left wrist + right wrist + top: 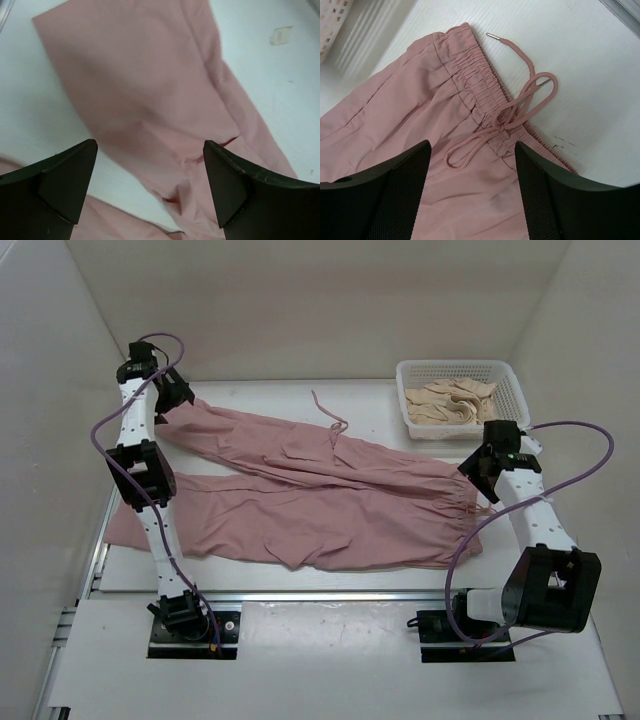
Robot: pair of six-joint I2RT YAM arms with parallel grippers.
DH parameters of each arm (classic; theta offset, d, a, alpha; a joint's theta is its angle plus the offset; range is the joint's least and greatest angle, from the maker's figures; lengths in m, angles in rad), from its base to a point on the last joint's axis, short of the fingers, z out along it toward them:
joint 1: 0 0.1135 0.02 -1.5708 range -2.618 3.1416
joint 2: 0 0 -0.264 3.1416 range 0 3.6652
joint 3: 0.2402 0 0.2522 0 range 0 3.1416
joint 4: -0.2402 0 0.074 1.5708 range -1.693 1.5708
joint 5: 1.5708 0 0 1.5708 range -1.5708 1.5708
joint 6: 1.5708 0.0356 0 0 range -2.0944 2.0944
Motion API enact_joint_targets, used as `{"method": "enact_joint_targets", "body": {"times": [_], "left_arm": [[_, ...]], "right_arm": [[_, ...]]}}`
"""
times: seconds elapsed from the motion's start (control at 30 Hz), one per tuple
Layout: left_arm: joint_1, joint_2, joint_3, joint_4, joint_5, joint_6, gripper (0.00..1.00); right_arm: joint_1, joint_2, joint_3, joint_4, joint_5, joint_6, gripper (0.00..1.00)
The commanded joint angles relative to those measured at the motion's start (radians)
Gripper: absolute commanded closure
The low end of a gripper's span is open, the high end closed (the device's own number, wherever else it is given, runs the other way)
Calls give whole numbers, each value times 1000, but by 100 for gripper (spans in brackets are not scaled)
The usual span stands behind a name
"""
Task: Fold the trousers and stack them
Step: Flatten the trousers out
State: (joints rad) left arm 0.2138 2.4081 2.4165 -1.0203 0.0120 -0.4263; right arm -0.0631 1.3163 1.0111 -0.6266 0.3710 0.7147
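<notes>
Trousers (320, 500) lie flat across the table (270, 390), waist at 3 o'clock, legs splayed toward 9 and 10. My left end effector (150, 165) hangs spread and empty over the upper leg at 10. The right end effector (472, 160) is likewise released, above the waistband (475, 85) and drawstring (512, 112) at 3. I judge each is over one end so both can pinch and fold together. Basket (455, 365) of beige garments (450, 400) sits apart at 1 o'clock. From above, the left arm covers the upper cuff. The left wrist view is blurred and shows a corner of the cuff. Neither touches cloth.
</notes>
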Motion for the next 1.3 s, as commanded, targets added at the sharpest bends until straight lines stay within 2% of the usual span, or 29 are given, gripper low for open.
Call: {"method": "enact_joint_targets", "body": {"times": [0.0, 0.03, 0.1, 0.13, 0.23, 0.27, 0.43, 0.63, 0.73, 0.93, 1.27], "left_arm": [[2, -183, -72, -15, -85, 9, 1], [2, -211, -101, -15, -110, 9, 1], [2, -268, -201, -6, -170, 9, 12], [2, -318, -236, 3, -187, 9, 31], [2, -372, -361, 40, -207, 20, 68], [2, -372, -381, 40, -207, 20, 90], [2, -293, -434, 72, -66, 55, 90], [57, -251, -597, 120, -57, -5, 90], [78, -260, -629, 157, -35, -17, 90], [78, -132, -508, 147, -15, -35, 82], [68, 2, -254, 83, -70, -39, 83]], "right_arm": [[-3, -46, -17, 13, -3, -17, 27], [-3, -46, -17, 13, -3, -17, 26], [-3, -55, -28, 13, -3, -17, 26], [-3, -55, -28, 13, -3, -17, 26], [-3, -55, -28, 13, -3, -17, 26], [-3, -46, -28, 13, -13, -17, 26], [-3, -46, -28, 13, -23, -17, 26], [-3, -46, -28, 13, -14, -26, 26], [-3, -46, -37, 13, -14, -35, 26], [-3, -35, -37, 22, -14, -35, 26], [-3, -17, -28, 22, -26, -44, 26]]}}
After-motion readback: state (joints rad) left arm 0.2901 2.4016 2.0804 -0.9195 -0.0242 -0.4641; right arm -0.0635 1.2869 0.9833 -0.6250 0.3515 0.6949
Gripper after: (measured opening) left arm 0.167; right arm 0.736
